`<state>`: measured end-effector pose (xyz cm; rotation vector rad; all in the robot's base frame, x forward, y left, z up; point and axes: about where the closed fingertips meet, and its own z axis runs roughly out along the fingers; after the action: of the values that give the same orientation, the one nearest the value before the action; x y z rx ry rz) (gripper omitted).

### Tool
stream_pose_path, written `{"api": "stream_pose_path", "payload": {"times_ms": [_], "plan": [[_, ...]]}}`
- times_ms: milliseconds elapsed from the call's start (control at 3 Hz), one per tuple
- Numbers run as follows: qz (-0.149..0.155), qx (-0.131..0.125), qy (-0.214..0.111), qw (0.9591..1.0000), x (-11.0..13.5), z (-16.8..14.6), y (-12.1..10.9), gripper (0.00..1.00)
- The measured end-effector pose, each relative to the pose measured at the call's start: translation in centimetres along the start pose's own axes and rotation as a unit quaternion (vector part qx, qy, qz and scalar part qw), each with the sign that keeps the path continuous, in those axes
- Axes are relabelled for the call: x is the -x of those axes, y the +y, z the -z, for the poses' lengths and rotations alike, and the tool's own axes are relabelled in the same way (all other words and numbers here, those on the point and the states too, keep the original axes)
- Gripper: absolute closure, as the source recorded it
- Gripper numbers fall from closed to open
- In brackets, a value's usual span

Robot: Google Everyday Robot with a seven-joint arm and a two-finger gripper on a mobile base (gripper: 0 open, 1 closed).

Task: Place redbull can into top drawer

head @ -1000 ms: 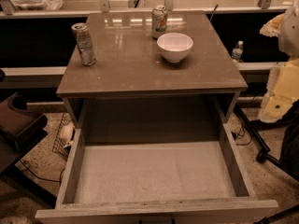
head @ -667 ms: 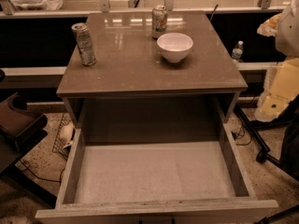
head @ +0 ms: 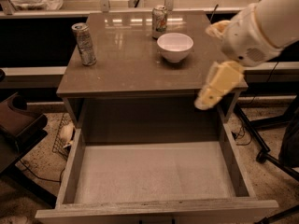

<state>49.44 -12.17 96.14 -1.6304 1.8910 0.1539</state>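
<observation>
The redbull can (head: 84, 44), slim and silvery, stands upright on the left side of the cabinet top (head: 126, 64). The top drawer (head: 154, 174) is pulled fully out below it, and its pale grey bottom holds nothing. My gripper (head: 212, 93) hangs from the white arm at the right, over the cabinet's front right corner, well right of the can and above the drawer's right side.
A wider can with orange-green print (head: 160, 21) stands at the back of the top. A white bowl (head: 174, 46) sits in front of it. A dark chair (head: 18, 125) is at the left. A stand's legs and cables (head: 266, 143) lie at the right.
My arm has swung in from the right edge toward the cabinet, and the gripper is now over the front right corner. The cans, bowl and drawer have not moved.
</observation>
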Motion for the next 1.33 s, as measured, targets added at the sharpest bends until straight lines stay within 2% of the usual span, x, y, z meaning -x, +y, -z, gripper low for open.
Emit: {"api": "stream_pose_path", "payload": {"times_ms": [333,667,1000,1333], "plan": [[0.006,-0.018,-0.115,0.9932,4.9,-3.6,-2.6,0.0],[0.017,-0.048,-0.223,0.9734,9.9,-5.7,-5.3,0.0],[0.015,-0.047,-0.226,0.9728,10.0,-5.8,-5.4,0.0],[0.001,-0.048,-0.261,0.9641,11.1,-7.1,-6.9,0.0]]}}
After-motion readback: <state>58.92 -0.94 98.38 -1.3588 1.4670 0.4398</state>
